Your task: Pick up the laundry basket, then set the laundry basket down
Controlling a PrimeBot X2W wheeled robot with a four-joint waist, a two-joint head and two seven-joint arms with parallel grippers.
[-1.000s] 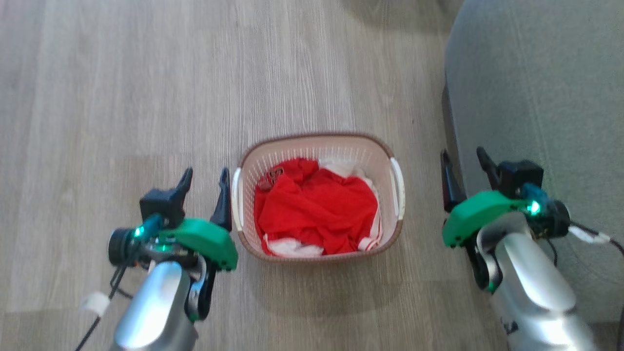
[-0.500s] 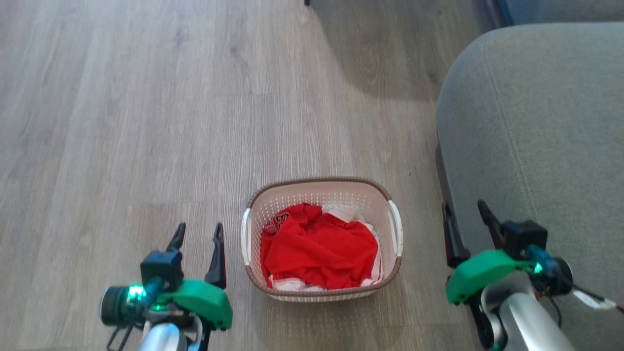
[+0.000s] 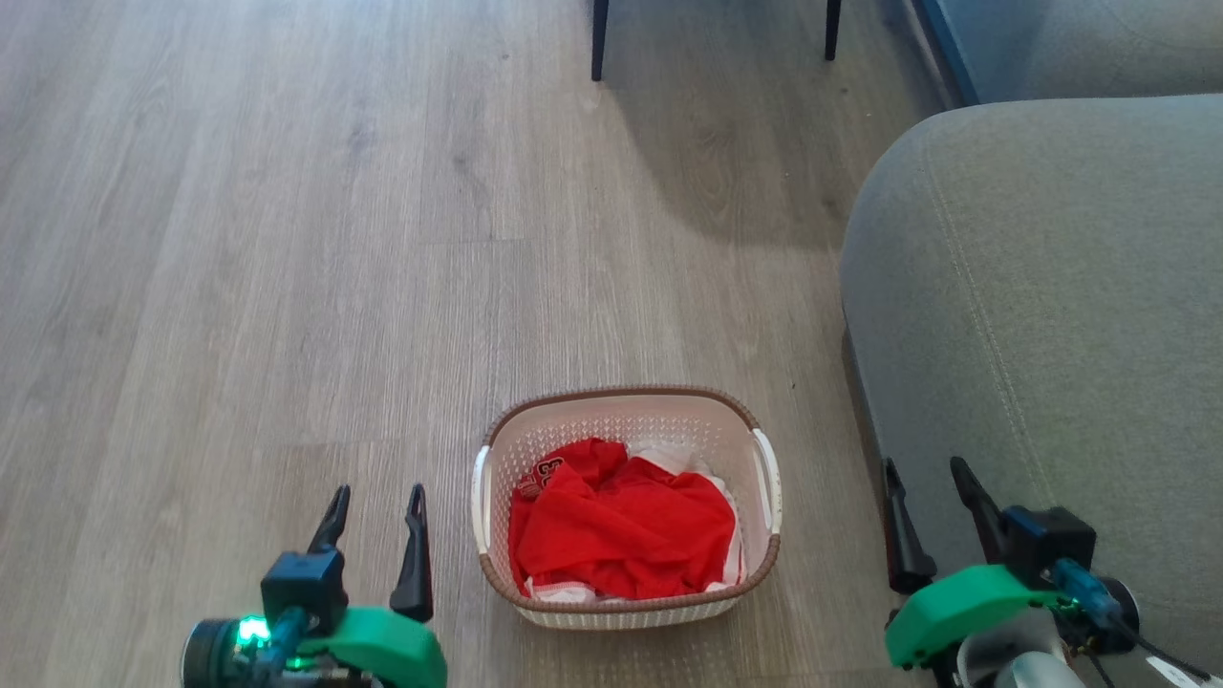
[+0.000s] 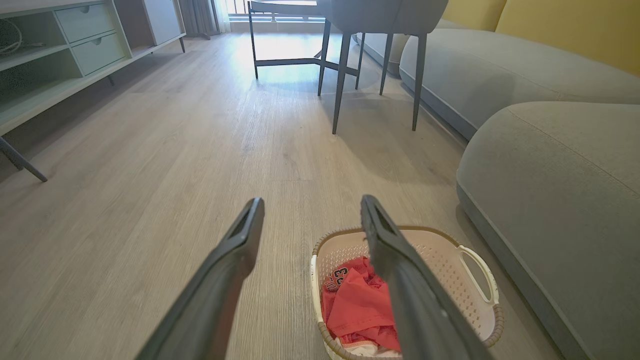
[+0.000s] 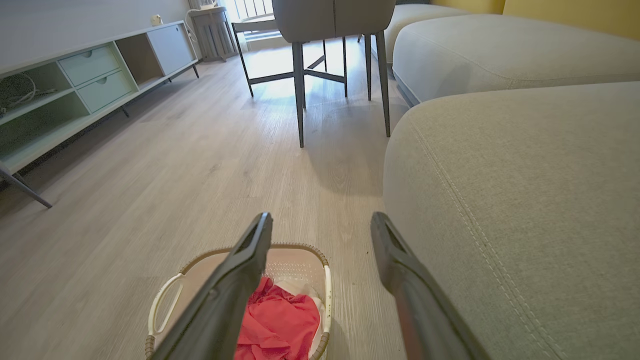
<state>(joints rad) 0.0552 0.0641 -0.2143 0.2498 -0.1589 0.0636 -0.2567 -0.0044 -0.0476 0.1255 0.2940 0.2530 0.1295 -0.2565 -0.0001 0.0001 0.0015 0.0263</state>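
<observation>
The laundry basket (image 3: 631,425), cream-white and perforated with a brown woven-look rim and white side handles, stands on the wood floor with red and white clothes in it. It also lies low in the left wrist view (image 4: 435,250) and the right wrist view (image 5: 295,257). My left gripper (image 3: 375,497) is open, raised off the floor to the left of the basket and apart from it. My right gripper (image 3: 925,470) is open to the basket's right, beside the sofa. Each wrist view looks along its own spread fingers, left gripper (image 4: 310,205) and right gripper (image 5: 320,220), nothing between them.
A grey sofa (image 3: 1041,306) fills the right side, close to my right gripper. Dark chair legs (image 3: 599,38) stand on the floor beyond the basket. A low cabinet with drawers (image 4: 75,45) runs along the far left wall.
The head view has risen and tilted, so the basket and both grippers sit lower in the picture and more floor and chair legs appear. Both grippers stay open beside the basket.
</observation>
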